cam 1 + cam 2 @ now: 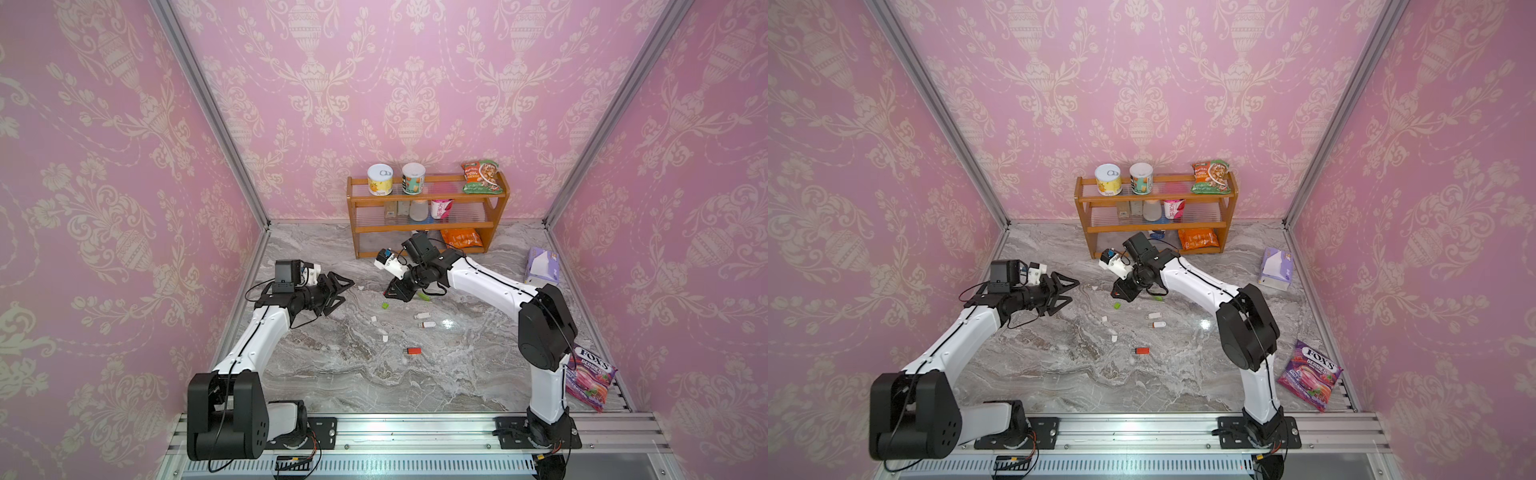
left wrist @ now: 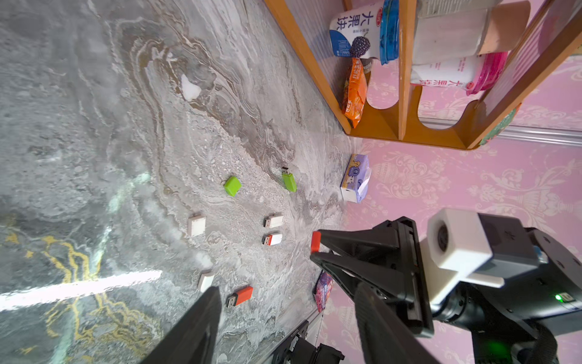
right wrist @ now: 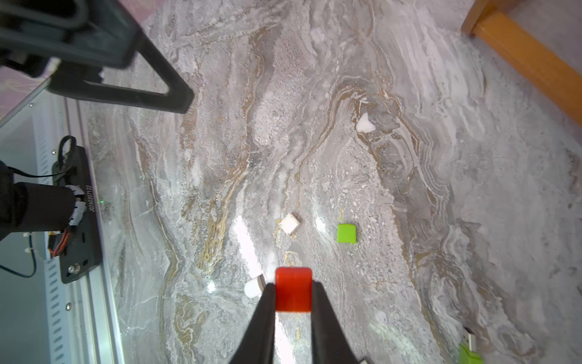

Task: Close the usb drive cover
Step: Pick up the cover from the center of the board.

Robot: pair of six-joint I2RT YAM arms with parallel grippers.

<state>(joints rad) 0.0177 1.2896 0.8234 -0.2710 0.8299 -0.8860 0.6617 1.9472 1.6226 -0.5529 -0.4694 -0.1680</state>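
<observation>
- Handling first: the cover in play, as I judge it, is the red cap (image 3: 293, 285). It is a small stiff plastic shell, very light, and smooth enough to slip or twist if pinched off-centre.
- The right claw (image 3: 293, 294) is closed narrow on that red cap, gripping it by two opposite sides. It hangs above the table (image 1: 332, 374), not far from the wooden shelf (image 2: 404, 94).
- The red drive (image 1: 413, 351) lies flat near the middle of the table, well apart from the cap, with its metal plug bare.
- That drive looks just as light and would likely skid on the polished stone if pushed from one end. I would take it by the long sides of its body and leave the plug end free for the cap.
- The left claw (image 1: 349, 292) hovers over the table with its jaws apart and nothing between them.
- Drives, counted: four, all uncapped. There is the red one, a green drive (image 2: 289, 181), a white drive (image 2: 273, 221) and a second white drive (image 2: 272, 239) just beside it.
- Caps, counted: four. The red one is in the claw. A green cap (image 2: 232, 186), a white cap (image 2: 196, 225) and a second white cap (image 2: 206, 281) lie loose on the table.
</observation>
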